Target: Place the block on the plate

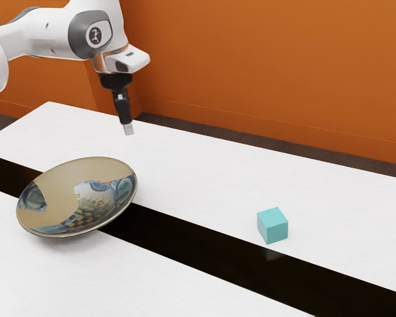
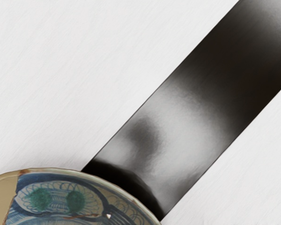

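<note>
An orange wall [image 1: 270, 66] stands behind a white worktop [image 1: 204, 165] crossed by a glossy black band [image 1: 178, 236]. The gripper [image 1: 128, 129] hangs above the worktop; whether it is clenched or released I can't tell. Lower than it, toward the exterior view's left, lies a round, blue-and-tan patterned plate [image 1: 59, 188]. The teal cube-shaped block [image 1: 272, 225] sits on the worktop, well apart from the gripper toward the exterior view's right.

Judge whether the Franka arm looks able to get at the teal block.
Probably yes: the block sits uncovered on the table, apart from the plate, with nothing visible between it and the raised gripper.
</note>
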Robot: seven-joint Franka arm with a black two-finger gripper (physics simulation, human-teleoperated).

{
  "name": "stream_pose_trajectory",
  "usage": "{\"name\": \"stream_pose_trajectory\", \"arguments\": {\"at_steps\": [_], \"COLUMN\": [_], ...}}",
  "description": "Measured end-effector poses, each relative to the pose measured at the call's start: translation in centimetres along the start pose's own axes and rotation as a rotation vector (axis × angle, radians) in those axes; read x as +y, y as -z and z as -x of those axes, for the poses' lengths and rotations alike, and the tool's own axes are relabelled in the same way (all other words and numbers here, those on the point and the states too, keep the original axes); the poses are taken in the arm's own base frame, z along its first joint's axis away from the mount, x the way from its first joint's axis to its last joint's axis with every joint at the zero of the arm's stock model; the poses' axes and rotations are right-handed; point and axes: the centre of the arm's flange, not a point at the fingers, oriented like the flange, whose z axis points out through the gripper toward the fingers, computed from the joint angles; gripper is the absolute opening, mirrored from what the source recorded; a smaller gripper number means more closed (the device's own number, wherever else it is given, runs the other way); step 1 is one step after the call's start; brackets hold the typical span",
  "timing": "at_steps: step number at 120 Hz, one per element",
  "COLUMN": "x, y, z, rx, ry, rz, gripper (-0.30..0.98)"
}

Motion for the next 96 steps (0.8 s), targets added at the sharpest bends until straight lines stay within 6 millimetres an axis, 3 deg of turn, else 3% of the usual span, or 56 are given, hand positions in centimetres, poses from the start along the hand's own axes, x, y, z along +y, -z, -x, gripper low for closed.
{"name": "stream_pose_trajectory", "arguments": {"at_steps": [29, 37, 53, 72, 96], "x": [0.1, 0.8, 3.0, 8.6, 14.7], "y": [0.0, -0.3, -3.0, -5.5, -8.5], "z": [-0.2, -1.1, -4.8, -11.4, -17.0], "rx": [0.0, 0.004, 0.005, -0.022, -0.042], "ry": [-0.039, -0.063, -0.124, -0.255, -0.297], "rz": [-0.001, 0.009, 0.063, 0.081, 0.07], "gripper": [0.69, 0.69, 0.69, 0.69, 0.68]}}
